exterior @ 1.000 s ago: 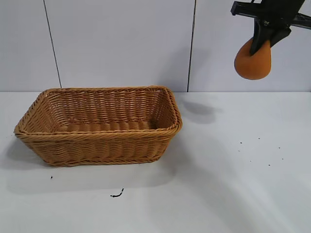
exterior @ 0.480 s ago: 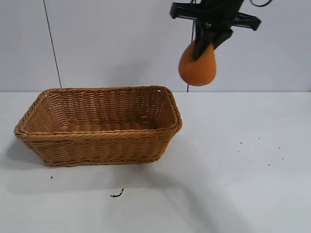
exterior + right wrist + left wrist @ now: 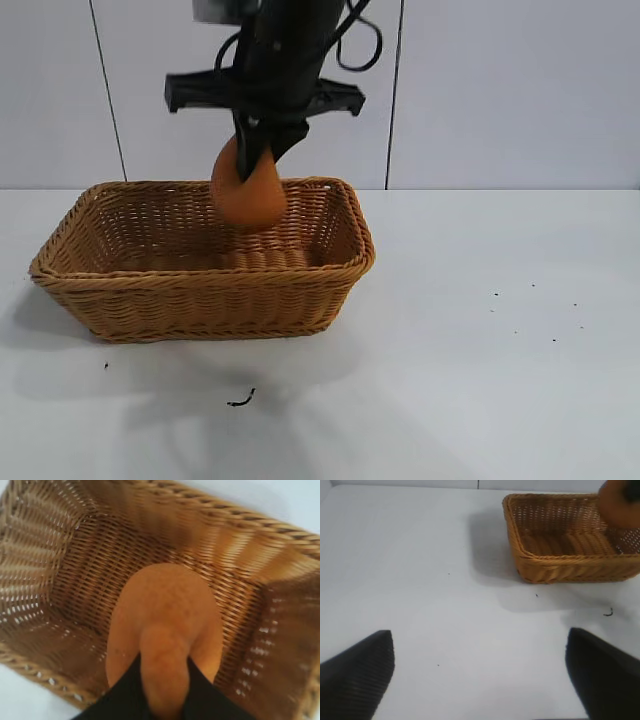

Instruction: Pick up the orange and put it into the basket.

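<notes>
Orange against tan wicker — the orange (image 3: 249, 195) hangs in the air over the basket (image 3: 205, 290), its round underside level with the rim and above the middle of the inside, not touching the weave. The right gripper (image 3: 258, 150) points steeply down from above and is clenched on the fruit's knobby top, the black fingers (image 3: 200, 692) pinching that bump from both sides while the fat lower part dangles free below them. From the right wrist view the orange (image 3: 162, 650) covers much of the basket floor (image 3: 75, 580), with woven walls around it on every side.

The basket sits on the white table (image 3: 480, 380) toward the left side, in front of a pale panelled wall (image 3: 500, 90). A small dark scrap (image 3: 240, 401) lies on the table just in front of it, and a few black specks (image 3: 530, 312) are scattered to the right.

The left gripper (image 3: 480, 675) is parked well away from the basket, hovering over bare table — its two dark fingers (image 3: 357, 672) spread wide apart and grasping nothing.
</notes>
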Controlling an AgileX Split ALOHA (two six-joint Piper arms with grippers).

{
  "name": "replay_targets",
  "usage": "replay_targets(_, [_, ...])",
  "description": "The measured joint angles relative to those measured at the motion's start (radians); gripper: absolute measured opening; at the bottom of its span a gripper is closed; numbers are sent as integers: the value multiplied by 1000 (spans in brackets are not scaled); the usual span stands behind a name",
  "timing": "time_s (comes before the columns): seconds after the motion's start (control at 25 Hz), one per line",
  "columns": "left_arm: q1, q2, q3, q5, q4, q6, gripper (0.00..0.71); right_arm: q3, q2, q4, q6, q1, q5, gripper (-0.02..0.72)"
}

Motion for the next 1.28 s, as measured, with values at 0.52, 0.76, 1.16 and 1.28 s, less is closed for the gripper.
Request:
replay_targets(0.52, [0, 0, 0, 0, 0, 0, 666, 0, 74, -8, 9, 0, 1, 553])
replay_targets(0.76, [0, 0, 0, 0, 0, 0, 666, -48, 12, -35, -2, 0, 84, 685])
replay_targets(1.16, [0, 0, 0, 0, 0, 0, 666, -153, -24, -125, -4, -74, 215, 691])
replay_targets(1.28, [0, 0, 0, 0, 0, 0, 666, -153, -24, -134, -11, -149, 235, 689])
